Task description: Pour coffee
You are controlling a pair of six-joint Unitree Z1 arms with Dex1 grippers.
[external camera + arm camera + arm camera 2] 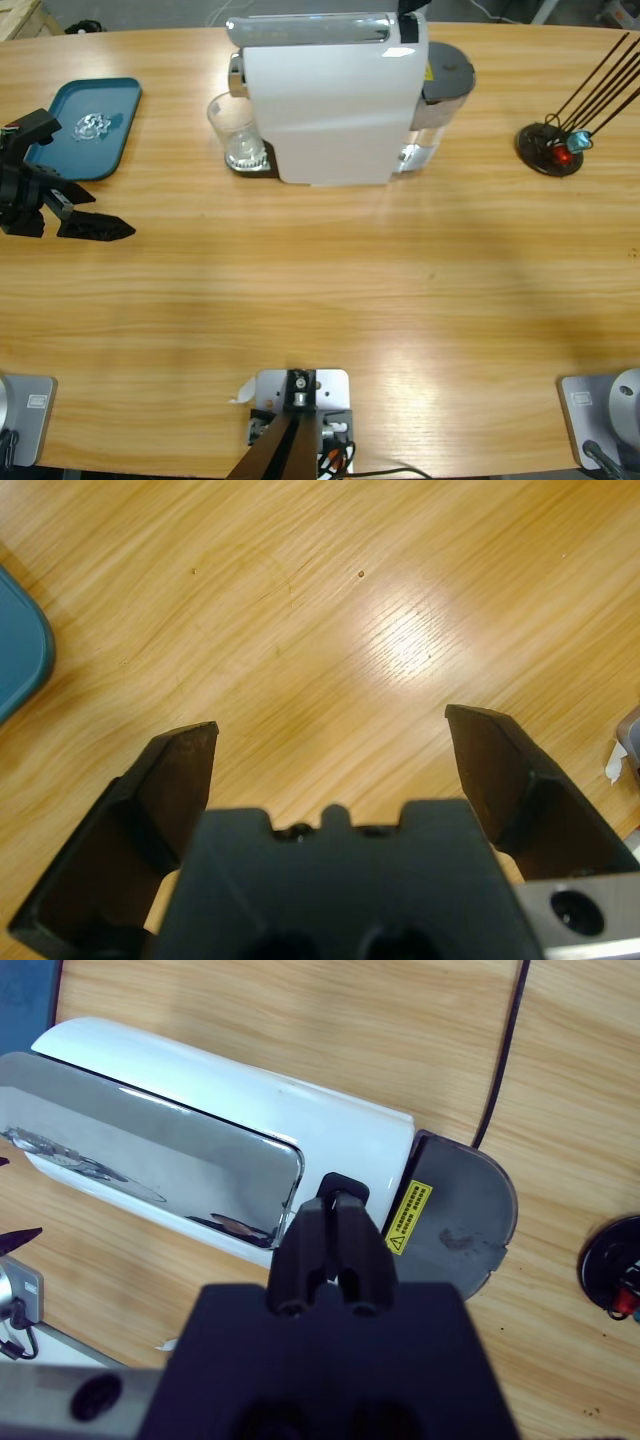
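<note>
1. The left pincer (95,222) sat low at the table's (330,300) left edge, just below the teal tray (60,145). Its jaws stood wide apart with nothing between them; the left wrist view showed only bare wood ahead of the left pincer (330,730), with a corner of the tray at the side.
2. The right pincer (338,1205) hovered above the white coffee machine (330,100), looking down on its chrome lid (150,1160) and the grey water tank (465,1220) behind. Its jaws were pressed together, holding nothing.
3. A clear glass (235,130) stood on the drip tray at the machine's left front, under the spout. Whether any coffee lay in it could not be told; no brown layer was visible.
4. Key relation: the glass lay up and to the right of the left pincer, well apart, with open table between. The left arm looked the better placed to reach it.
5. A black capsule stand (550,148) with wire rods stood far right, clear of any path.
</note>
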